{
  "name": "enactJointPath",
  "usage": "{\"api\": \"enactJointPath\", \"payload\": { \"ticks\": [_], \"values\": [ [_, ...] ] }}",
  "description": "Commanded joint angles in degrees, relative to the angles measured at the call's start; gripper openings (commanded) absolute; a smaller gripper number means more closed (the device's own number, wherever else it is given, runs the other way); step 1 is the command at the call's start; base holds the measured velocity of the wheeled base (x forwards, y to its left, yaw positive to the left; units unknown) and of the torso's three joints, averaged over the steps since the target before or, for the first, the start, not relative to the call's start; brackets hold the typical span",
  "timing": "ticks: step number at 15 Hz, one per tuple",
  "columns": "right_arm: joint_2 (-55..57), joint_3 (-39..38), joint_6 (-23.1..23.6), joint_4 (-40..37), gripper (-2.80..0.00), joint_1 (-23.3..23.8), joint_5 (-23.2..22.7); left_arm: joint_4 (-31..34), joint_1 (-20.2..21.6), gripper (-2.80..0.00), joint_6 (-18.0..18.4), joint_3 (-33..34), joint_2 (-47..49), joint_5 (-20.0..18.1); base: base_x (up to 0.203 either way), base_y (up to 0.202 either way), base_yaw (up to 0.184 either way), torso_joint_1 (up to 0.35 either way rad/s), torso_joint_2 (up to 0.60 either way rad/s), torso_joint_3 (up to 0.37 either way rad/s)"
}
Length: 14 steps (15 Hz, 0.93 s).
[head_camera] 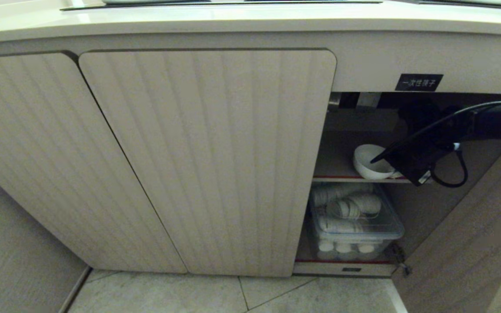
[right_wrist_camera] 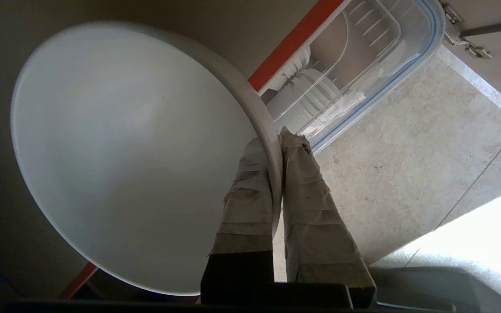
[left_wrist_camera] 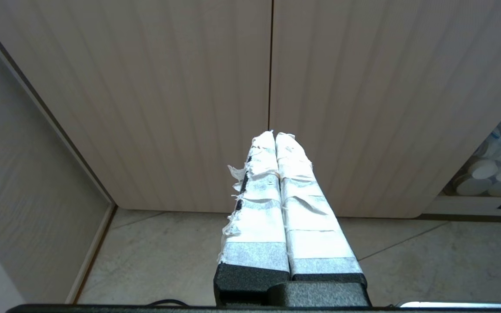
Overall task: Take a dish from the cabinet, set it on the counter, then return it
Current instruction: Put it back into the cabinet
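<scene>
Dish (right_wrist_camera: 124, 156) rim pinched between my right gripper (right_wrist_camera: 276, 143) fingers, at the upper shelf (head_camera: 342, 178) edge inside the open cabinet (head_camera: 207, 161); I judge counter (head_camera: 233, 21) placement done and only the release on the shelf remains. Left gripper (left_wrist_camera: 275, 135) parked, fingers closed, empty.

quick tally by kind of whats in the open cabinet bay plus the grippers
white bowl: 1, on the upper shelf, rim pinched by the right gripper
clear plastic bin of stacked white cups: 1, on the lower shelf
grippers: 2, the left gripper shut and idle before the closed doors
total: 4
</scene>
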<state>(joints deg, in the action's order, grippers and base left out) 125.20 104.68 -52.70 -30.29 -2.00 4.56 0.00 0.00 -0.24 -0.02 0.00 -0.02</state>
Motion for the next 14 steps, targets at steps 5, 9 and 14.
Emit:
{"api": "enactJointPath", "payload": {
  "ticks": [5, 9, 14],
  "values": [
    [1.1, 1.2, -0.3, -0.3, -2.8, 0.0, 0.7, 0.0, 0.0, -2.8, 0.0, 0.0, 0.0, 0.0, 0.0, 0.0, 0.0, 0.0, 0.0, 0.0],
    [1.7, 1.2, -0.3, -0.1, -2.8, 0.0, 1.2, 0.0, 0.0, -2.8, 0.0, 0.0, 0.0, 0.0, 0.0, 0.0, 0.0, 0.0, 0.0, 0.0],
    [2.5, 3.2, -0.3, -0.2, -2.8, 0.0, 1.5, 0.0, 0.0, -2.8, 0.0, 0.0, 0.0, 0.0, 0.0, 0.0, 0.0, 0.0, 0.0, 0.0]
  ]
}}
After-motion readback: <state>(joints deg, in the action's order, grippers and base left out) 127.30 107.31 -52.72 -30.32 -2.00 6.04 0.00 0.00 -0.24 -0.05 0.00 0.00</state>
